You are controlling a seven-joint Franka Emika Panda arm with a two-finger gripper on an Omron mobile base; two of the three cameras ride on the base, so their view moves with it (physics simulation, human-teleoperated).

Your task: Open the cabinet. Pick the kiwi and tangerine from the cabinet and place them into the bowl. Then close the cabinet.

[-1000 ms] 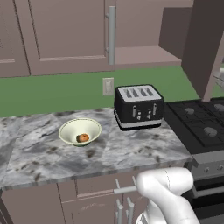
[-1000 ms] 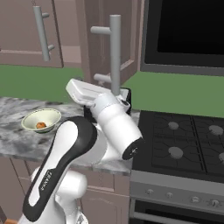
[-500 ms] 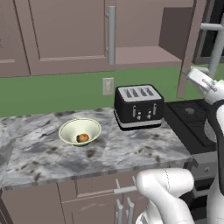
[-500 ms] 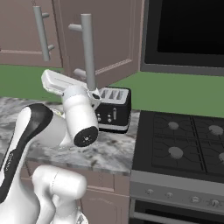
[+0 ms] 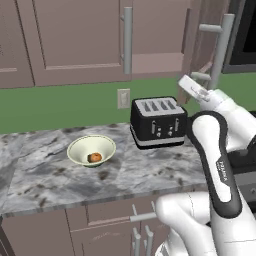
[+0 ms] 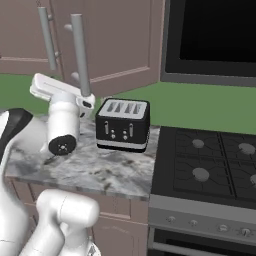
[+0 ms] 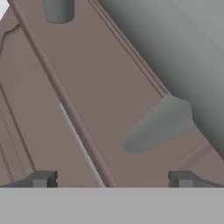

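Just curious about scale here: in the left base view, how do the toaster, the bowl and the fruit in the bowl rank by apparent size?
1. toaster, clearly largest.
2. bowl, somewhat smaller.
3. fruit inside the bowl, tiny.

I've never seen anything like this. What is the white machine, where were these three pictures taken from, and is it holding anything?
It is a rendered kitchen with a white robot arm on a driving base. Two cameras ride on the base, behind the arm to its left and right; the third sits on the hand and looks along its end effector.

On the marbled counter stand a pale bowl with something small and orange-brown inside, and a black toaster. A stove is beside them.

The end effector is open and holds nothing. It is close to the partly open door of the wall cabinet, by its long silver handle; the hand view shows the door panel and that handle up close.
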